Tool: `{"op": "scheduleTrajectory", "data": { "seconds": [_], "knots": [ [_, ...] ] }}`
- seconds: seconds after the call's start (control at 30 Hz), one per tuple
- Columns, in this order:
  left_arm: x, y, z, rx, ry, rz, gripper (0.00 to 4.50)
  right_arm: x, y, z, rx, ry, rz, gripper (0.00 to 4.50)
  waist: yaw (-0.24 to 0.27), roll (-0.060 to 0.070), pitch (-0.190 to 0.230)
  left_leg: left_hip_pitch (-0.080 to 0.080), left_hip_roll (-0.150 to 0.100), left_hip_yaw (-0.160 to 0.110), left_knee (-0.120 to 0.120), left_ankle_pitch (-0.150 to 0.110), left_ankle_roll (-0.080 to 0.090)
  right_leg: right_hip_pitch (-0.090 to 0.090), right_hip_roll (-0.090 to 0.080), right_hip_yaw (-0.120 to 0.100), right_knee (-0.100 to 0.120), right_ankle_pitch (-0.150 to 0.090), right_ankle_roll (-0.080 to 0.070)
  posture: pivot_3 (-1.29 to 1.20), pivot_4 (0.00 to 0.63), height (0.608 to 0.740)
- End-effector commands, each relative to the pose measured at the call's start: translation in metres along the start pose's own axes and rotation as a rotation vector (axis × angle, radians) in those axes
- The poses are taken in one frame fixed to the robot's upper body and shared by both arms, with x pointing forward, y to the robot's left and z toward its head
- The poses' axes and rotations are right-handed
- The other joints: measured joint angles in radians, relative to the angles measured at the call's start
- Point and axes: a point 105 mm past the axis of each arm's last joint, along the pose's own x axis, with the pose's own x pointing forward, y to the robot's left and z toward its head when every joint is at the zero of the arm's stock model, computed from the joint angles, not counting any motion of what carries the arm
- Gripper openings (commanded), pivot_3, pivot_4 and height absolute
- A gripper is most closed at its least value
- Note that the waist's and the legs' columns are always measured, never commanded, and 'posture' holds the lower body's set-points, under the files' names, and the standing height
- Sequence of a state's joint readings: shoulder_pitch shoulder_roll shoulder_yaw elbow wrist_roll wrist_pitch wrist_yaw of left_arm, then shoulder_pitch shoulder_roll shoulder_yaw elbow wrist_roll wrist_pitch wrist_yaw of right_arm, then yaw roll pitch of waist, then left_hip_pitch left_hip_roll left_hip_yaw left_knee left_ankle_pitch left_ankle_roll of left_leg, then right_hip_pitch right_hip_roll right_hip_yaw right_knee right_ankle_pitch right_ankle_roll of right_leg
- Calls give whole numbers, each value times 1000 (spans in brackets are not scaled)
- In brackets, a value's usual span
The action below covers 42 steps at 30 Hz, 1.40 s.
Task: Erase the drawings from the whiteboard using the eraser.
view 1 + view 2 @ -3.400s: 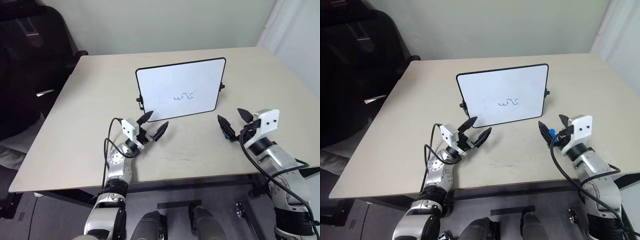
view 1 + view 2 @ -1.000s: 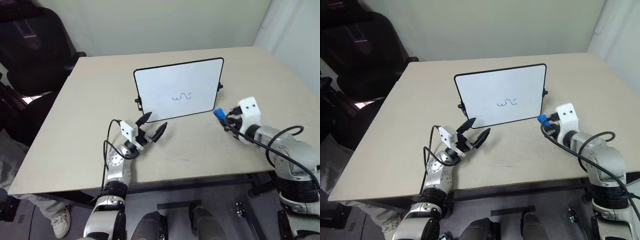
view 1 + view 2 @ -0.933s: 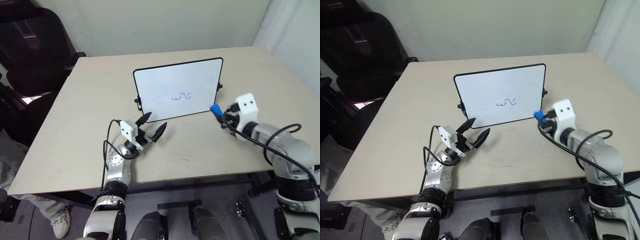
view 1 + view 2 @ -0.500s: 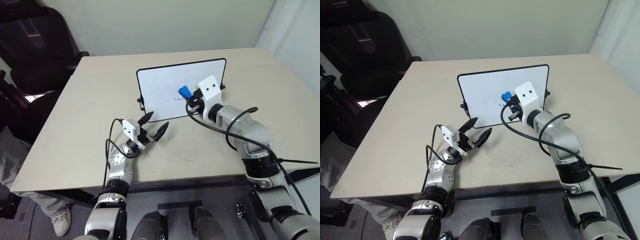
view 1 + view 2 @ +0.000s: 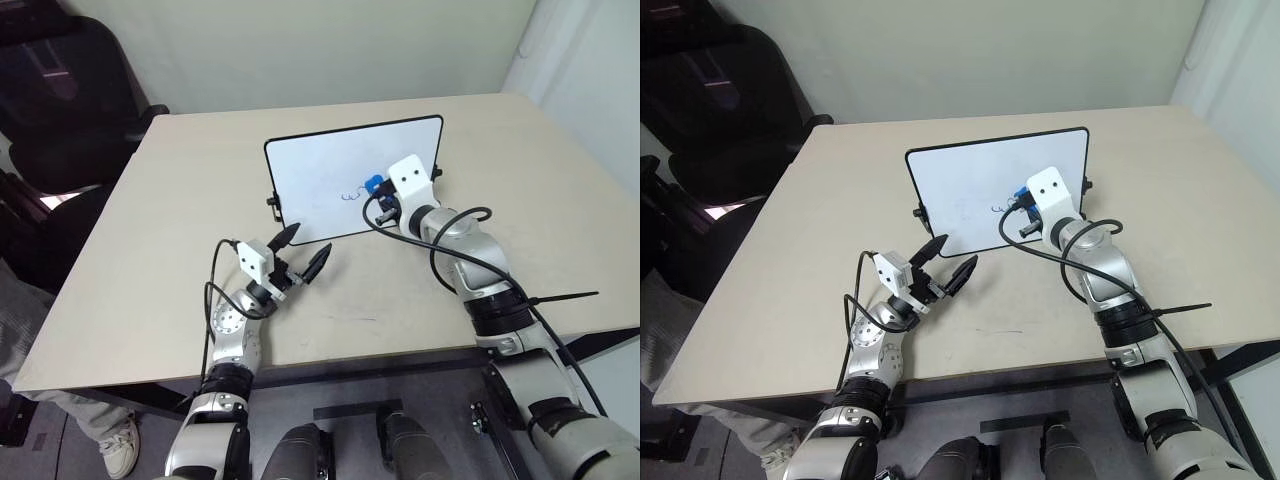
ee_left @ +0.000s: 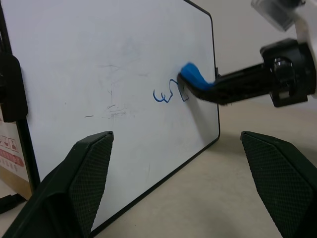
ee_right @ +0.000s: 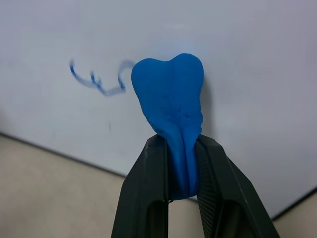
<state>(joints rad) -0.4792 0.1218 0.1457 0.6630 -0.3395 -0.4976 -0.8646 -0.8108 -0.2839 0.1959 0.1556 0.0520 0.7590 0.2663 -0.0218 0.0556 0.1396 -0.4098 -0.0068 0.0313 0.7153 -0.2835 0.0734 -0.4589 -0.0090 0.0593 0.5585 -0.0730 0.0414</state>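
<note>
Eraser (image 7: 171,106) upright (pinched) — tip against whiteboard (image 5: 320,175) drawings (image 6: 168,94).

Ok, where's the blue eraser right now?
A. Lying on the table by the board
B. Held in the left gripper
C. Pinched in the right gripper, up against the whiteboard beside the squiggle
C: the right gripper pinches the eraser against the whiteboard, just beside the drawings.

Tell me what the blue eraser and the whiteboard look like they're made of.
The small blue eraser: likely soft foam or rubber, matte; it bulges, pinched in the right claw. The black-framed rectangular whiteboard: smooth, faintly glossy white sheet, probably coated plastic or metal, showing faint wipe marks.
</note>
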Motion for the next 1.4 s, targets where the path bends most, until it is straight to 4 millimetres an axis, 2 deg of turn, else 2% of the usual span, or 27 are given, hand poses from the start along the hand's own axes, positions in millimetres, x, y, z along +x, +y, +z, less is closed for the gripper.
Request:
{"op": "scheduleTrajectory", "data": {
  "seconds": [0.03,0.27,0.43,0.57,0.63,0.9,1.0,1.27,1.33,1.4],
  "knots": [
    [-8,0,-5,-19,3,29,4500,0,4,1,-21,9,15,470,-1,0,0,0,0,0,0,0,0,0,0,0,0,0,0,0,150,726],
    [-7,-1,-5,-20,4,27,4500,-2,6,5,-34,-2,43,470,-2,0,0,0,0,0,0,-1,-1,0,0,0,0,0,0,0,150,726],
    [-7,-1,-4,-19,2,29,4500,-5,-6,40,-36,-90,-8,470,-2,0,0,-1,0,0,0,-1,-1,-1,0,0,0,0,-1,0,150,726],
    [-7,0,-4,-17,1,31,4500,-6,-11,52,-30,-119,-26,470,-3,0,0,-4,0,0,0,0,-1,-4,1,0,0,2,-3,0,150,726],
    [-7,0,-4,-17,2,32,4500,-5,-11,47,-38,-106,-22,470,-3,0,0,-4,0,0,0,0,-1,-4,1,0,0,2,-3,0,150,726],
    [-6,0,-5,-17,1,38,4500,0,-7,-2,-70,52,-8,470,-3,0,0,-3,0,0,0,0,-1,-4,0,0,0,1,-3,0,150,726],
    [-6,-1,-5,-17,1,37,4500,2,-6,-9,-76,75,-6,470,-3,0,0,-3,0,0,0,0,-1,-4,1,0,0,2,-3,0,150,726],
    [-5,-1,-7,-20,6,34,4500,-12,3,52,-24,-148,80,470,-3,0,0,-4,0,0,0,0,-1,-4,1,0,0,2,-4,0,150,726],
    [-4,-1,-8,-22,8,33,4500,-17,5,63,-23,-178,98,470,-3,0,0,-4,0,0,0,0,-1,-5,1,0,0,2,-4,0,150,726],
    [-4,-2,-8,-24,10,33,4500,-18,5,66,-22,-180,100,470,0,0,0,-4,0,0,0,0,-1,-5,1,0,0,2,-4,0,150,726]
  ]
}}
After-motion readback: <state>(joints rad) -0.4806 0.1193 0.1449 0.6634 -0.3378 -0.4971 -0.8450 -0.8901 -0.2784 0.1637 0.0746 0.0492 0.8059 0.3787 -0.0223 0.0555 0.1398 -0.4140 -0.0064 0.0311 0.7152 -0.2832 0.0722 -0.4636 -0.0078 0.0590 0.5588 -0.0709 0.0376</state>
